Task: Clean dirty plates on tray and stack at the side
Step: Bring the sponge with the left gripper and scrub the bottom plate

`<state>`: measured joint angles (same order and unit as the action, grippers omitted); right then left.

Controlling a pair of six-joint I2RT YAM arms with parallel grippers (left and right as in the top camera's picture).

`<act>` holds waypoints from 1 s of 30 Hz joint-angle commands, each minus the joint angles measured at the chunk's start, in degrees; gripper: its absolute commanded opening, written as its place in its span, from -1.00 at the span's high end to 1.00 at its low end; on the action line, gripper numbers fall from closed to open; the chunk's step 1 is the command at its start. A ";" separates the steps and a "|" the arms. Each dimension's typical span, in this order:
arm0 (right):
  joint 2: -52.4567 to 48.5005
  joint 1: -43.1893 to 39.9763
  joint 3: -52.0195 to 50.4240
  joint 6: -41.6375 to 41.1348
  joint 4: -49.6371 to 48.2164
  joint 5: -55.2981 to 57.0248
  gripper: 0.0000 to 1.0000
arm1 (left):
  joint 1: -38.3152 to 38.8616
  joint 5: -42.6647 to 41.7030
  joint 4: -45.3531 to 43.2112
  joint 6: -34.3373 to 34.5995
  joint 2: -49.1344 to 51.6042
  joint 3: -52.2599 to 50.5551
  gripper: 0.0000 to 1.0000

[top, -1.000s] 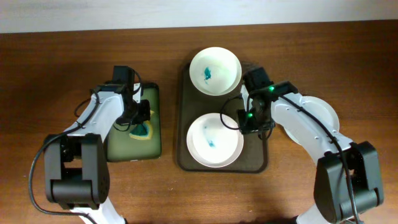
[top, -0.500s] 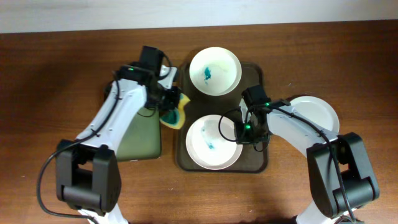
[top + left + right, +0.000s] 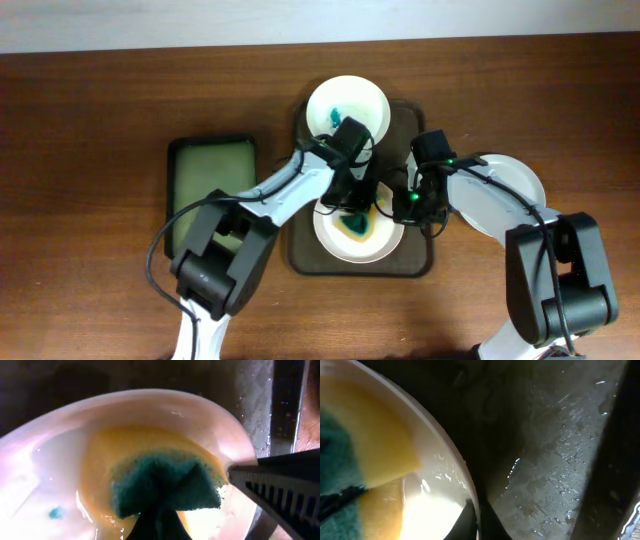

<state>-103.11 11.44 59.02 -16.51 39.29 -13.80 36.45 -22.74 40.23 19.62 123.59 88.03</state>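
Observation:
The dark tray (image 3: 410, 120) holds two white plates. The far plate (image 3: 347, 105) has a teal smear. My left gripper (image 3: 352, 202) is shut on a yellow sponge with a green pad (image 3: 352, 224) and presses it into the near plate (image 3: 385, 240). In the left wrist view the sponge (image 3: 165, 485) lies on that plate (image 3: 50, 460), with a small teal spot (image 3: 55, 512) beside it. My right gripper (image 3: 412, 208) is shut on the near plate's right rim (image 3: 470, 490). A third, plain white plate (image 3: 522, 180) lies right of the tray, partly under my right arm.
A smaller green tray with a black rim (image 3: 212, 190) lies left of the dark tray, with nothing on it. My left arm reaches across the gap between the two trays. The wet tray floor (image 3: 555, 460) shows beside the plate rim.
My left gripper carried the sponge from the green tray to the right and down into the near plate. My right gripper closed on that plate's right rim, and the plate shifted slightly right.

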 commanded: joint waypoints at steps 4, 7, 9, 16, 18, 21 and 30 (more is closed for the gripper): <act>-0.50 -0.17 -0.63 -0.94 -0.31 1.97 0.92 | 0.44 7.78 3.41 1.77 6.58 4.22 1.00; -0.50 -0.17 -0.63 -0.94 -0.26 1.99 0.92 | -1.81 30.58 13.60 1.51 6.58 10.34 1.00; -0.50 -0.17 -0.63 -0.96 -0.28 1.99 0.92 | -2.34 41.83 15.63 1.33 6.58 12.17 1.00; -0.50 -0.22 -0.63 -1.01 -0.15 1.97 0.92 | -0.83 12.33 13.22 1.16 7.80 12.13 1.00; -0.50 -0.22 -0.63 -1.01 -0.15 1.97 0.92 | 1.36 -0.42 9.60 -5.27 8.31 12.13 1.00; -0.50 -0.22 -0.63 -1.27 -0.15 1.31 0.92 | 3.17 -9.25 7.78 -6.05 8.31 12.15 1.00; -0.50 -0.22 -0.63 -1.64 -0.33 1.31 0.92 | 3.50 2.43 12.44 -5.99 8.28 12.17 1.00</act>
<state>-102.94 10.90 59.02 -18.65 39.57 -13.89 37.21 -27.29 48.23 15.18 130.63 100.33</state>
